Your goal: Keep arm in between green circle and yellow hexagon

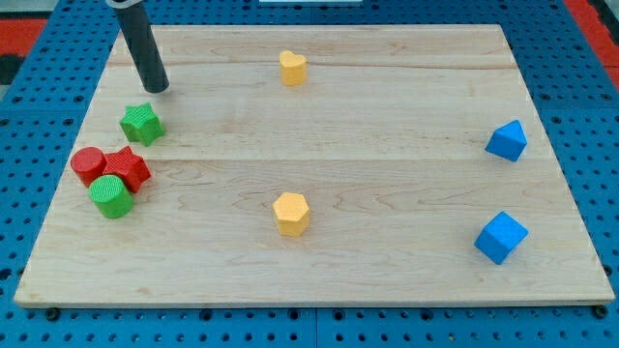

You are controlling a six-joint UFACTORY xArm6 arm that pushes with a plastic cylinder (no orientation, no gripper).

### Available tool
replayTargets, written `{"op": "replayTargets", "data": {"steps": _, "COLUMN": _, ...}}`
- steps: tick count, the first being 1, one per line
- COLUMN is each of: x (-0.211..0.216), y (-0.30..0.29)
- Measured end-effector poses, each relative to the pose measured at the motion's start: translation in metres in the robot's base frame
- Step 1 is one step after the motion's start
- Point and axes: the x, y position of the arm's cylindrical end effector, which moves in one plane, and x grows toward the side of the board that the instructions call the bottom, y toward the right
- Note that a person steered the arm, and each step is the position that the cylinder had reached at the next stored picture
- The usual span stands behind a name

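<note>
Wooden board [319, 280], pale, resting on a blue pegboard [29, 29]. No jaws fitted: arm ends in a plain dark rod, nothing held.

My tip [157, 90] down near the view's upper left corner of the board, just above and slightly right of the green star [142, 124], apart from it.

Target pair:
- Green circle [112, 195]: at the view's left, low in a tight cluster, touching or nearly touching the red star [128, 167] and just below the red circle [88, 164].
- Yellow hexagon [291, 213]: lower centre, standing alone, well apart from the cluster.

Step in hand, as judged: bring tip to the bare strip between these two, roughly level with them. Not yet there.

Recommended path:
- Travel toward the view's right first, then down, passing right of the green star and red star. A straight diagonal probably clears them, though rod width makes the margin hard to judge.
- Stop near the midpoint of the gap; approach neither block closely, since any contact slides it and shifts the midpoint.

Not involved: blue cube [501, 237] and a second blue block [507, 141], shape unclear, at the view's right; yellow heart-like block [292, 68] near the top centre.
</note>
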Motion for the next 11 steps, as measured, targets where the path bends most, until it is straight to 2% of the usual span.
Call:
{"op": "replayTargets", "data": {"steps": 3, "x": 0.063, "y": -0.010}}
{"op": "replayTargets", "data": {"steps": 4, "x": 0.069, "y": -0.010}}
{"op": "replayTargets", "data": {"steps": 6, "x": 0.022, "y": 0.003}}
{"op": "replayTargets", "data": {"steps": 8, "x": 0.021, "y": 0.007}}
{"op": "replayTargets", "data": {"steps": 9, "x": 0.034, "y": 0.053}}
{"op": "replayTargets", "data": {"steps": 10, "x": 0.064, "y": 0.091}}
{"op": "replayTargets", "data": {"steps": 11, "x": 0.114, "y": 0.101}}
